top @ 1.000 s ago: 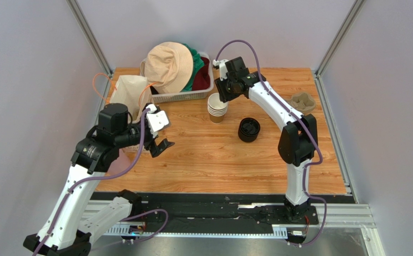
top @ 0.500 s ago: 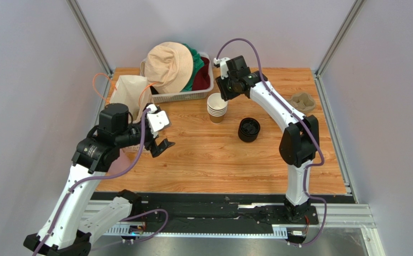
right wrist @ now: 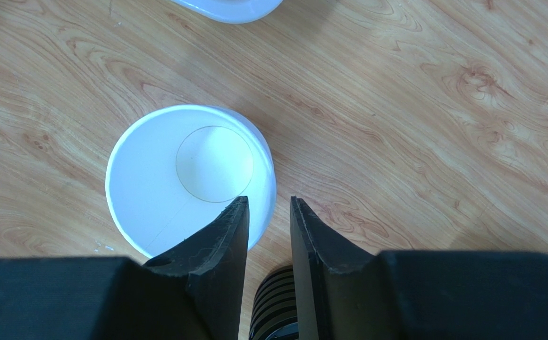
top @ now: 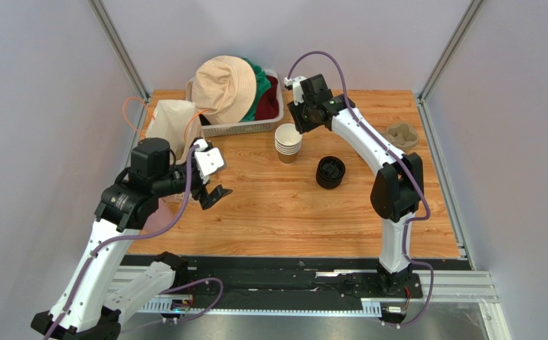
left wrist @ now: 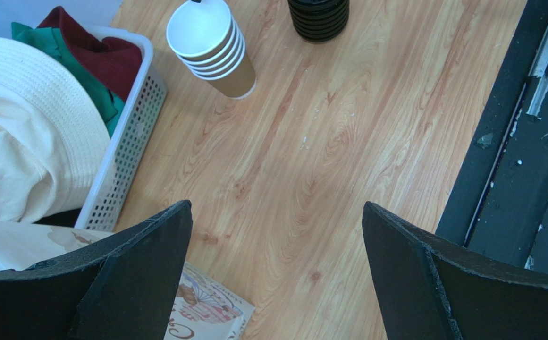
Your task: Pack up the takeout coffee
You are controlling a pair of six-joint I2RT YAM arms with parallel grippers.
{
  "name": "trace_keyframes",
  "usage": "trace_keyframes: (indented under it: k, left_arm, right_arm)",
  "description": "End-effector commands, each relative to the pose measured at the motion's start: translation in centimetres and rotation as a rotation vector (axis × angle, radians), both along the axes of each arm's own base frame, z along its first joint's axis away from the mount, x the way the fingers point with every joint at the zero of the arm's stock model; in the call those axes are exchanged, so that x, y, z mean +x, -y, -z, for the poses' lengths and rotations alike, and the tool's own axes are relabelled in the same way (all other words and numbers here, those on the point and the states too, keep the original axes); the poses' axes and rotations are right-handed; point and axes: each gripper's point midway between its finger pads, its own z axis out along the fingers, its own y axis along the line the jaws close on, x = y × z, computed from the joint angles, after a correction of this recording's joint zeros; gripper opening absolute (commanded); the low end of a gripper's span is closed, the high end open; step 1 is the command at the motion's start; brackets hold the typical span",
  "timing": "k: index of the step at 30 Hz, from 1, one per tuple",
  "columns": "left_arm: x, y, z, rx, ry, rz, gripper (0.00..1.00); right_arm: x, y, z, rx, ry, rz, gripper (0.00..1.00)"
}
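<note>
Kraft-brown paper cups with white rims stand nested in a stack point(top: 288, 143) at mid-table, also seen in the left wrist view point(left wrist: 211, 46). The top cup point(right wrist: 184, 177) is lidless and its white inside is empty. A stack of black lids point(top: 330, 172) sits to the right of it point(left wrist: 318, 15). My right gripper point(top: 301, 126) hangs over the stack's far right edge. In the right wrist view the right gripper point(right wrist: 269, 200) has its jaws narrowly apart, one finger over the cup's inside and one outside the rim. My left gripper point(top: 213, 193) hovers wide open over bare wood point(left wrist: 276, 207).
A white basket point(top: 245, 126) piled with hats and cloth stands at the back. A cream paper bag point(top: 172, 124) sits by the left arm, its printed side in the left wrist view point(left wrist: 206, 312). A cardboard cup carrier point(top: 401, 134) lies at the right edge.
The right gripper has shifted slightly right over the cup stack and its jaws have narrowed a little. The left arm has not moved.
</note>
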Motion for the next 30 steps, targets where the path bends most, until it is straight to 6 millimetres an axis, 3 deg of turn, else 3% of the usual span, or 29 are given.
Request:
trace_keyframes:
  k: [1,13,18,30]
  left_arm:
    - [-0.3,0.5,-0.6,-0.032,0.013,0.022,0.98]
    - [-0.3,0.5,-0.6,-0.033,0.011,0.023,0.98]
    - [-0.3,0.5,-0.7,-0.035,0.012,0.024,0.98]
    - [-0.2,0.6,-0.6,-0.034,0.006,0.028,0.98]
  right_arm:
    - [0.7,-0.3,0.2,0.003,0.021,-0.007,0.31]
    - [0.5,-0.5,1.5,-0.002,-0.012,-0.018,0.31]
    - [0.4,-0.5,1.5,0.002,-0.016,-0.018,0.21]
    - [0.4,-0.4,-0.2,0.01,0.021,-0.017,0.23]
